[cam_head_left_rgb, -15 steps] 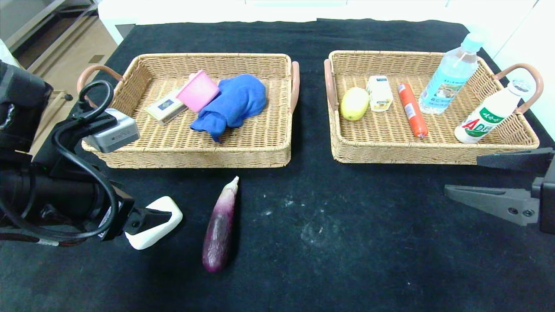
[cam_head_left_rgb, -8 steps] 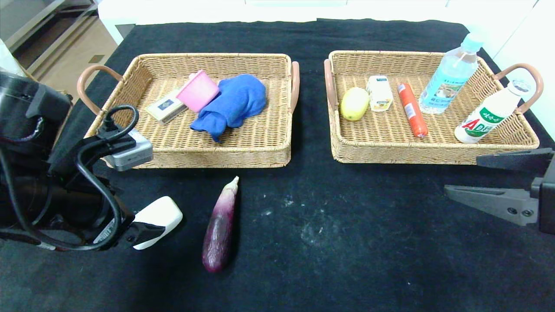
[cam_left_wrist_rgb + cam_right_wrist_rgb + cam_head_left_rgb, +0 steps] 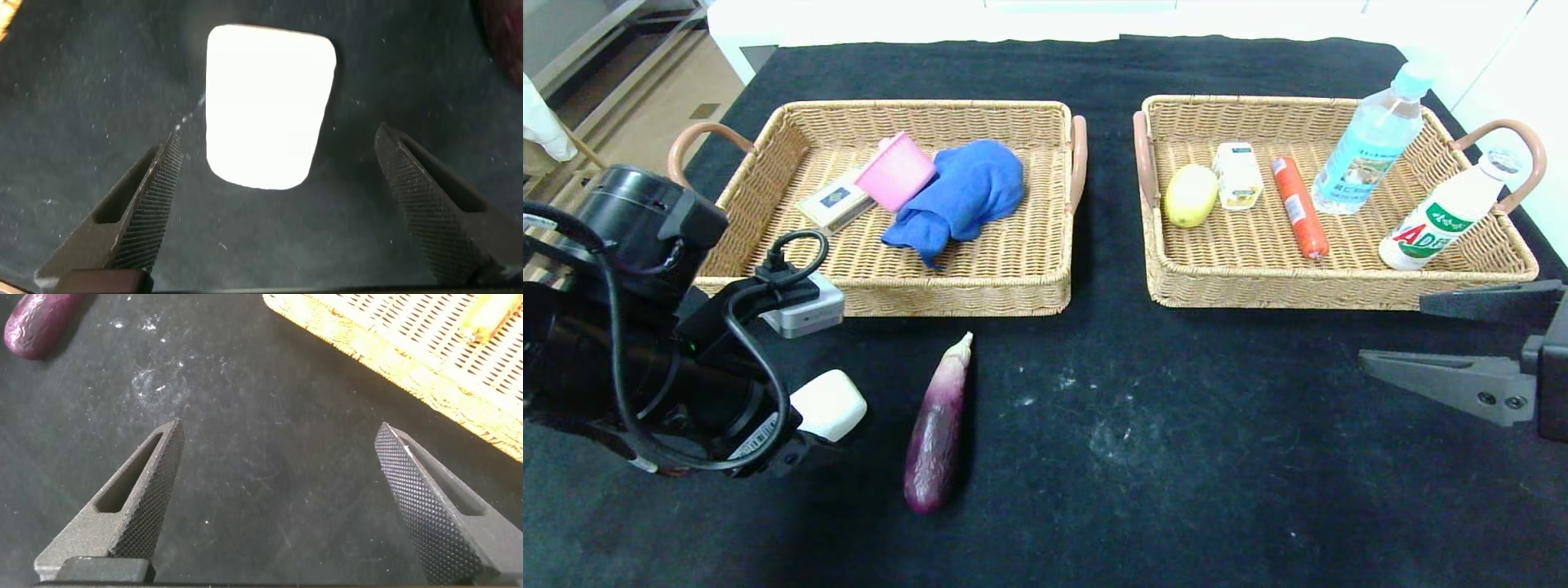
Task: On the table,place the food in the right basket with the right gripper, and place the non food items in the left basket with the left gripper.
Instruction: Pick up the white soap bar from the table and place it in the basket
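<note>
The left pincer (image 3: 274, 204) hangs low over the front left of the black desk (image 3: 1176, 425), spread wide with the white soap bar (image 3: 270, 102) lying flat on the cloth between its fingers (image 3: 151, 204), neither finger touching it. In the head view the arm covers much of the soap bar (image 3: 827, 403). Just beside it lies the aubergine (image 3: 938, 425), in front of the left basket (image 3: 907, 298), which holds a blue cloth (image 3: 960, 196), a pink cup (image 3: 897, 170) and a small flat box (image 3: 833, 200). The right pincer (image 3: 278, 498) hovers spread and empty above bare cloth near the front of the right basket (image 3: 1323, 290). That basket holds a yellow fruit (image 3: 1190, 196), a small carton (image 3: 1238, 175), a sausage (image 3: 1299, 206), a water bottle (image 3: 1372, 139) and a white drink bottle (image 3: 1441, 216).
</note>
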You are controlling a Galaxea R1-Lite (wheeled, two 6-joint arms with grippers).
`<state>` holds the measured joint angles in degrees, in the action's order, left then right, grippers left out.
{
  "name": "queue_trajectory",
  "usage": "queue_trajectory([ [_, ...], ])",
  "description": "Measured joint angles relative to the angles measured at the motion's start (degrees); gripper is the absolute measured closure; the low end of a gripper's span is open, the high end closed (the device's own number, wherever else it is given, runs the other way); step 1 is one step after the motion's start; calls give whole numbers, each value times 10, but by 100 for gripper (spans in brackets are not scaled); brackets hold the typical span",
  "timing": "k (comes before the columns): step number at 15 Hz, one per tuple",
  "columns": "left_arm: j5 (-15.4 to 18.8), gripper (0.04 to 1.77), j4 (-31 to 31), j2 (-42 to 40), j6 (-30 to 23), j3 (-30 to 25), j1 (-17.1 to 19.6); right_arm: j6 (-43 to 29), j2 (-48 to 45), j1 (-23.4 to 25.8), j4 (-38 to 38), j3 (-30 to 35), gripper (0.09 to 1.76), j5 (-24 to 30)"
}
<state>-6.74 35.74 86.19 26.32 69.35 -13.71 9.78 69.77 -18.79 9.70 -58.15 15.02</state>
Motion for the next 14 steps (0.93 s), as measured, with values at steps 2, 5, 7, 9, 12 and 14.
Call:
queue_trajectory([
  [2, 0, 9, 0, 9, 0, 6, 2, 0, 0, 0, 0, 0, 14, 0],
  [5, 2, 9, 0, 25, -1, 12, 10, 0, 2, 0, 0, 0, 14, 0],
  [7, 3, 9, 0, 33, -1, 13, 14, 0, 2, 0, 0, 0, 14, 0],
  [9, 3, 9, 0, 38, -1, 15, 14, 0, 3, 0, 0, 0, 14, 0],
  [12, 3, 9, 0, 43, -1, 15, 14, 0, 3, 0, 0, 1, 14, 0],
  [14, 3, 9, 0, 46, -1, 15, 14, 0, 3, 0, 0, 1, 14, 0],
])
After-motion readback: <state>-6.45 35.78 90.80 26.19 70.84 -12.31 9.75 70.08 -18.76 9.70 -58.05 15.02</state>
